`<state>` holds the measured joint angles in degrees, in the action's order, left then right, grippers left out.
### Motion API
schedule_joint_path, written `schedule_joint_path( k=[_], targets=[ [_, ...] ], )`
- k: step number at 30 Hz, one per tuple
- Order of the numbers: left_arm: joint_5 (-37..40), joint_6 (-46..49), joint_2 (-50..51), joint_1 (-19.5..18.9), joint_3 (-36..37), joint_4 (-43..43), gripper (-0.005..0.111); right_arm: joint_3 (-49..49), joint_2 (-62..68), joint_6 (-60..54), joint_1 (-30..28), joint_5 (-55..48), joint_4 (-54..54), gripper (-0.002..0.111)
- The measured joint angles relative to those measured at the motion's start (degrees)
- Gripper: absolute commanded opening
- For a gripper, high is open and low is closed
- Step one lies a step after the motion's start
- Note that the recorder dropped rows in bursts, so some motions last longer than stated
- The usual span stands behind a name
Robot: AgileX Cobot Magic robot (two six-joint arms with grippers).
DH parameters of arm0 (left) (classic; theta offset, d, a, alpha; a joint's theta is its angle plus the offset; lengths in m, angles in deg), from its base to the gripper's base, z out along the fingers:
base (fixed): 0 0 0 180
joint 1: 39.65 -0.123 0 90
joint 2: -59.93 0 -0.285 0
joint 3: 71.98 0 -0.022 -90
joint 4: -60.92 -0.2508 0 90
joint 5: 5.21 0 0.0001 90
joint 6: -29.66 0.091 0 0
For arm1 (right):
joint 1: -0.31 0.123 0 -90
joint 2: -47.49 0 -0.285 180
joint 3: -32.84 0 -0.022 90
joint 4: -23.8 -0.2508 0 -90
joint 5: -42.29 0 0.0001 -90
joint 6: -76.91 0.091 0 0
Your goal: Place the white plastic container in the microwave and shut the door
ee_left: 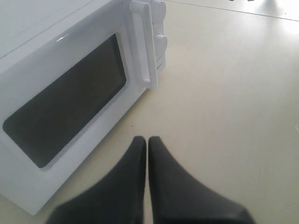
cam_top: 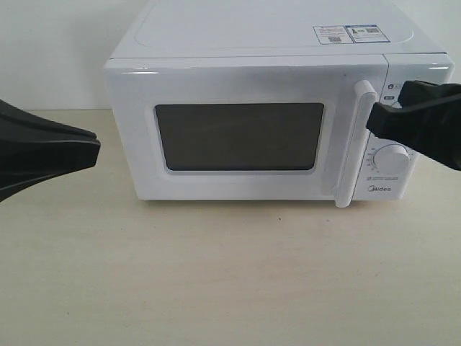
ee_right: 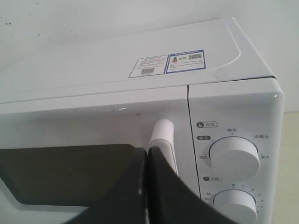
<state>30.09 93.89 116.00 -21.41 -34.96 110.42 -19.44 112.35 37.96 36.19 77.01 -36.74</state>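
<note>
The white Midea microwave (cam_top: 274, 43) stands at the back of the table with its door (cam_top: 238, 137) closed flat against the body. My right gripper (cam_top: 376, 117) is shut with its black tips right at the vertical white bar handle (cam_top: 358, 144), near its top, holding nothing; in the right wrist view the shut tips (ee_right: 147, 151) sit just in front of the handle (ee_right: 162, 135). My left gripper (cam_top: 95, 150) is shut and empty, hovering left of the microwave above the table (ee_left: 147, 139). The white plastic container is out of view.
Two round dials (ee_right: 235, 156) sit on the panel right of the handle, and stickers (cam_top: 349, 33) lie on the microwave's top. The beige tabletop (cam_top: 230, 274) spreads in front of the microwave. A pale wall stands behind.
</note>
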Motion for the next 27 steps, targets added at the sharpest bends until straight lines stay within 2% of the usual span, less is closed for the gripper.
schedule_joint_path(
  k=[18, 22, 27],
  targets=[
    [-0.1, 0.0, -3.0, 1.1, 0.0, -1.7, 0.004, 0.0, 0.0, 0.0, 0.0, 0.1, 0.0, 0.000],
    [-2.5, 0.5, -6.3, 1.1, 0.0, -5.4, 0.004, 0.0, 0.0, 0.0, 0.0, 0.2, 0.0, 0.000],
    [-4.5, 0.2, -15.1, 0.2, -0.7, -7.2, 0.004, 0.0, -0.1, 0.0, 0.0, 0.2, 0.0, 0.000]
  ],
)
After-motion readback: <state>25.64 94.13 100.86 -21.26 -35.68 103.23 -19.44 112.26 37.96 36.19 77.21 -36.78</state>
